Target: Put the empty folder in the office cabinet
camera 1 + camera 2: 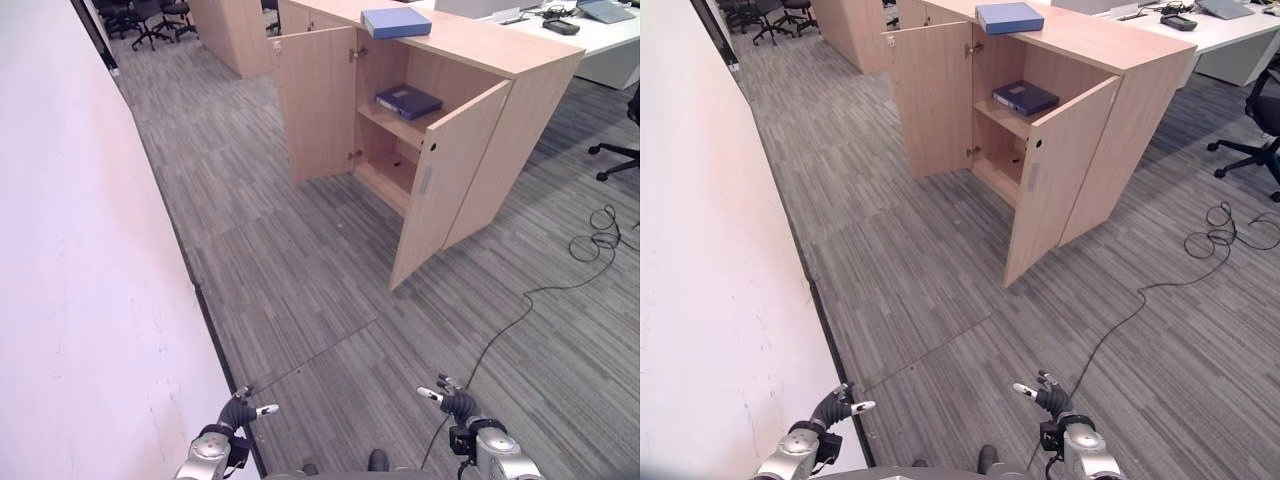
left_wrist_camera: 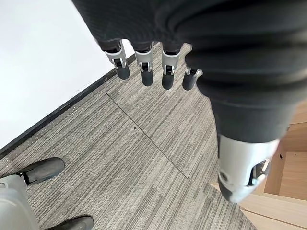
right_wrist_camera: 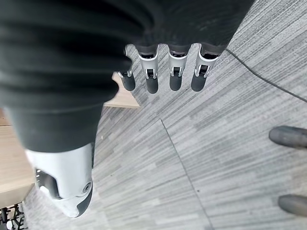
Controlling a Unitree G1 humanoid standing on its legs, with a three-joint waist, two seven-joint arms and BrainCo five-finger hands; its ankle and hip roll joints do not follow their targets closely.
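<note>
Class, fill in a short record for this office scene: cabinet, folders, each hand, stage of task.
cabinet: wooden cabinet, both doors open
folder on top: light blue folder lying flat on the cabinet's top
folder inside: dark blue folder lying on the upper shelf
left hand: left hand low over the carpet, fingers straight, holding nothing
right hand: right hand low over the carpet, fingers straight, holding nothing
stage: robot stands away from the cabinet; neither hand touches a folder

The cabinet's [image 1: 430, 150] lower compartment sits partly behind its open right door [image 1: 445, 185]. The dark folder [image 1: 408, 101] on the shelf looks too small to judge empty or full. Office chairs [image 1: 145, 18] are cut off by the top edge.
</note>
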